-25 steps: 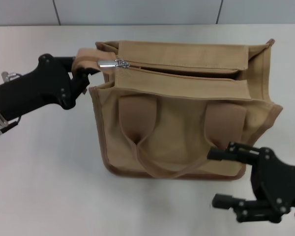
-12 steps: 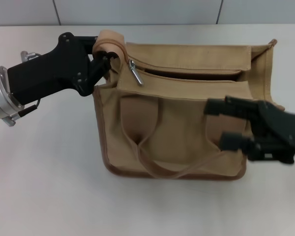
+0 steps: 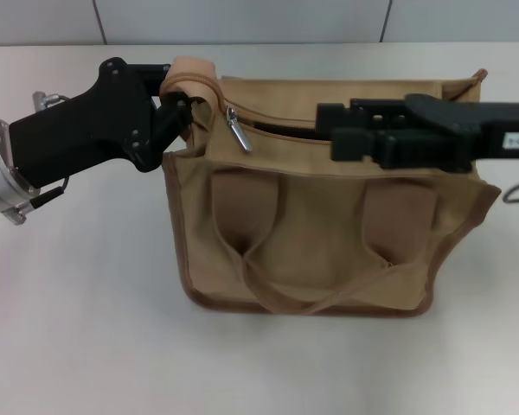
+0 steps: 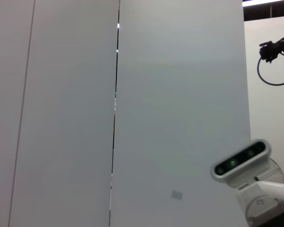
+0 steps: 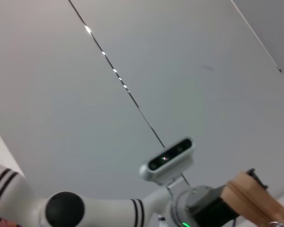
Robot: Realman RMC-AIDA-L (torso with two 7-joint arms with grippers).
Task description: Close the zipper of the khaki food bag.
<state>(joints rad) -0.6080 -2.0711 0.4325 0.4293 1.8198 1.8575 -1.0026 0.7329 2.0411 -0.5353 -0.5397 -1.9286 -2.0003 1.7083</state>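
Two black pincers frame the khaki food bag (image 3: 329, 199), which stands upright in the middle of the white bench (image 3: 86, 328) with its two handle straps lying flat against the near side. The left pincer (image 3: 177, 108) reaches in from the left and is clamped on the tan fabric tab at the bag's upper left corner, lifting that corner into a small hump. Just beside it, the silver slider of the zipper (image 3: 237, 130) sits at the left end of the zipper line, its pull tab hanging down and tilted over the near flap. To the right of the slider the two flaps stand apart, leaving a dark gap along the top of the bag. The right pincer (image 3: 324, 131) stretches in horizontally from the right, over the bag's top and above that gap, its fingers (image 3: 350, 113) set wide apart and holding nothing, their tips near the slider but not touching it.
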